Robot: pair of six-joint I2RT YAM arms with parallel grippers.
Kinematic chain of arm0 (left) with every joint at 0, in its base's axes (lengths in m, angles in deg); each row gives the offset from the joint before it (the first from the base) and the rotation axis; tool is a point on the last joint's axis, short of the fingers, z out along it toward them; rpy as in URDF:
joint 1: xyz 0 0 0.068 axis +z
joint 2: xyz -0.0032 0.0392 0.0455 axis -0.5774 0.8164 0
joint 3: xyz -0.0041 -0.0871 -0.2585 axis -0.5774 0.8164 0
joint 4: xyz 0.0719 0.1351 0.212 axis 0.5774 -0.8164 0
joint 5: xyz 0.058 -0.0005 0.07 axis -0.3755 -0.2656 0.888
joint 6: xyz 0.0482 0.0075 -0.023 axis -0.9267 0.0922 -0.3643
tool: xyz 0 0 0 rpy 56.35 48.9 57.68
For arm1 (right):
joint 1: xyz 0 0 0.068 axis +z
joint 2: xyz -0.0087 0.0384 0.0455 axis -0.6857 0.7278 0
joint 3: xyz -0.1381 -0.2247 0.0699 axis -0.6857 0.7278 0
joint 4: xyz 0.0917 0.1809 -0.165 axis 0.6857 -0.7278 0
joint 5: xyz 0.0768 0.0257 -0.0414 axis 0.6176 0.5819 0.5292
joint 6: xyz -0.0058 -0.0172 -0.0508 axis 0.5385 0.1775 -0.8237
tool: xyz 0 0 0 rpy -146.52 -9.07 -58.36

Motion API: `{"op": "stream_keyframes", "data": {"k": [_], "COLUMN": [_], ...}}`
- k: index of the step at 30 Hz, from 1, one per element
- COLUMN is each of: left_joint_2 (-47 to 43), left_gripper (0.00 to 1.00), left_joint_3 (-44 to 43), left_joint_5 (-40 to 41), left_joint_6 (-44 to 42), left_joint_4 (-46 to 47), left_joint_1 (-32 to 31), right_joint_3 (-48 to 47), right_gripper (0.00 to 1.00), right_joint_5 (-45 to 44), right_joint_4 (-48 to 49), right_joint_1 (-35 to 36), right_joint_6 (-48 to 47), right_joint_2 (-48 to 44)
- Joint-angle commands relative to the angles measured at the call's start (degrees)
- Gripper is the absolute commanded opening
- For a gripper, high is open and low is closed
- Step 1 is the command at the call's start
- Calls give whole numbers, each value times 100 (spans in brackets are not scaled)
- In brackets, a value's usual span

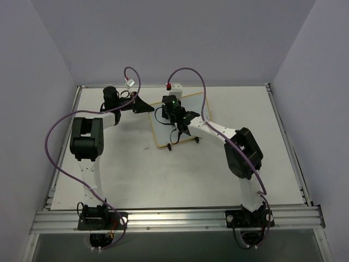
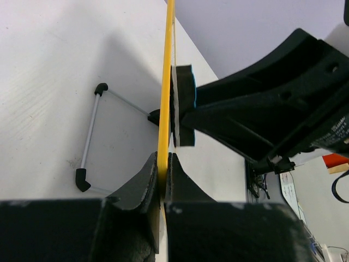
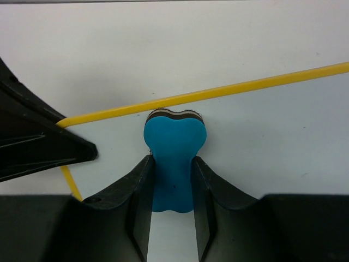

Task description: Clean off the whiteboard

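Whiteboard [image 1: 162, 131], small white rectangular, yellow-rimmed, centre of top view: likely light, stiff, slick; hold by rim. Left gripper [image 2: 163, 161] clenched on rim; right gripper [image 3: 172, 164] grasping blue bone-shaped eraser [image 3: 174, 139] against face.

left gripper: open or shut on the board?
Shut. In the left wrist view, the left gripper fingers clamp the whiteboard rim from both sides.

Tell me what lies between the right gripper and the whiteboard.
The blue eraser, clamped in the right gripper, with its felt end against the whiteboard beside the yellow rim. The right wrist view shows it best.
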Motion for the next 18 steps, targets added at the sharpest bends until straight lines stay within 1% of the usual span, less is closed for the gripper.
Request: {"op": "stream_keyframes", "data": {"k": [1, 4, 12, 15, 18], "left_joint_2": [-188, -206, -197, -197, -206], "left_gripper": [2, 2, 2, 2, 2], "left_joint_3": [63, 54, 63, 80, 72], "left_joint_5": [-445, -419, -419, -393, -366], "left_joint_6": [-402, -586, -622, -639, -648], "left_joint_4": [274, 98, 27, 19, 19], "left_joint_1": [-69, -69, -61, -61, -61], "right_joint_3": [-187, 76, 1832, 2369, 2765], "right_gripper": [0, 0, 0, 0, 0], "right_joint_5": [-86, -60, -639, -816, -570], "right_joint_4": [-205, -188, 120, 190, 532], "right_joint_1": [-69, -324, -1062, -1115, -976], "right_joint_6": [-51, 45, 388, 459, 354], "right_joint_2": [141, 63, -727, -1008, -1220]}}
